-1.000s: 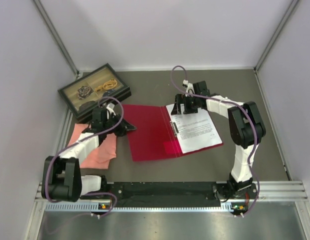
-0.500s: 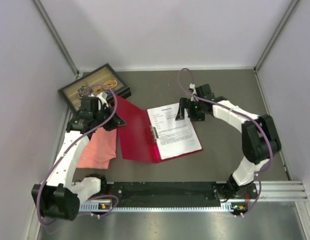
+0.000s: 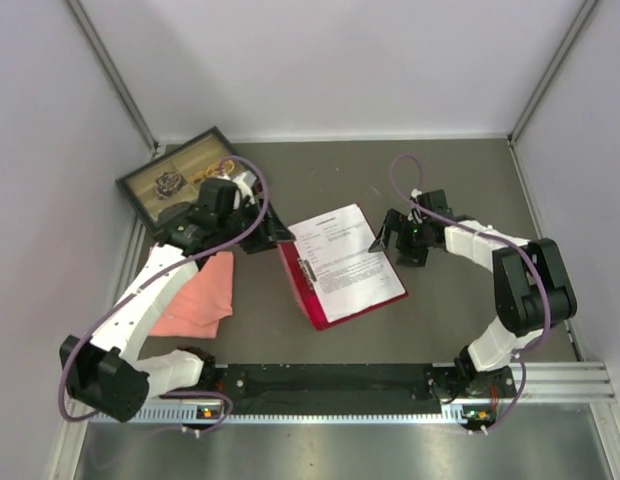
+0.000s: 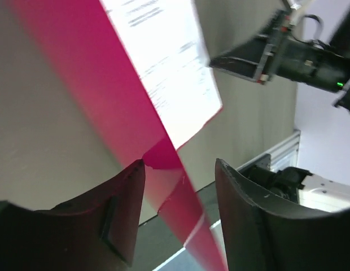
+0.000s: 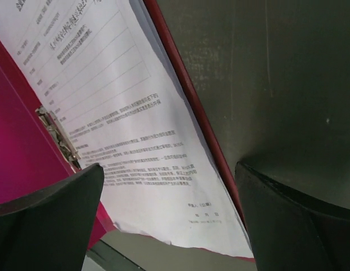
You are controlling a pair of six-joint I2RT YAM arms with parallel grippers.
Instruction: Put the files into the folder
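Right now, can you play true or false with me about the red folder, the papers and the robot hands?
1. The files lie on the open folder. True.
2. The folder is shut flat. False: one cover stands up off the table, passing between the fingers of the left gripper.
3. The right gripper is squeezing the files. False: its fingers are wide apart and grip nothing.
4. A pink cloth lies on the table to the left of the folder. True.
5. The black tray sits on top of the folder. False: it is in the back left corner, apart from the folder.
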